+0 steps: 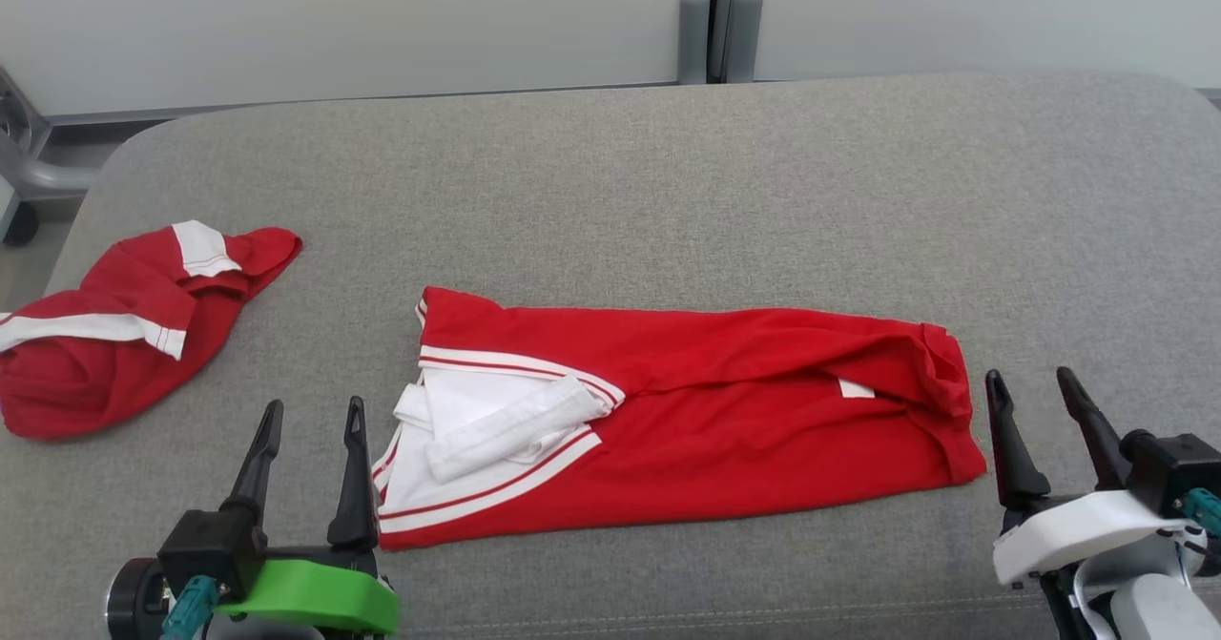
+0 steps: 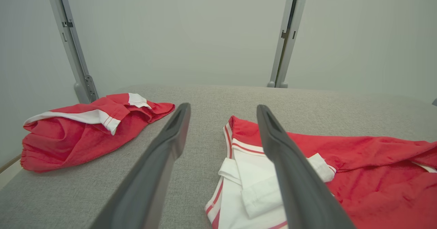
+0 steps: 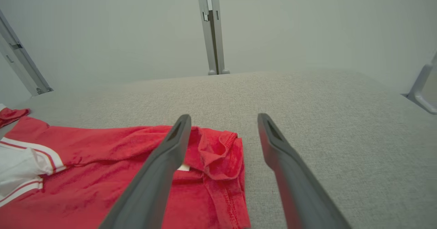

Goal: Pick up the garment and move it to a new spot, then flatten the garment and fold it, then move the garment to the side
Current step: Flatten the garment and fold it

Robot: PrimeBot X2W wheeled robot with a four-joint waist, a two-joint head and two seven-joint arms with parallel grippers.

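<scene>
A red garment [image 1: 725, 402] with a white collar and white-striped trim lies folded lengthwise into a long band across the middle of the grey padded table [image 1: 668, 163]. Its collar end [image 2: 252, 184] points toward my left gripper [image 1: 313, 419], which stands open just left of it with nothing between its fingers. The hem end [image 3: 218, 154] lies beside my right gripper [image 1: 1035, 390], also open and empty, just off the cloth's right edge. Both grippers hover near the table's front edge.
A second red garment [image 1: 124, 325] with white stripes lies crumpled at the table's far left edge, also seen in the left wrist view [image 2: 85, 126]. Grey metal posts [image 1: 717, 20] stand behind the table against a pale wall. Bare grey padding stretches behind and right of the folded garment.
</scene>
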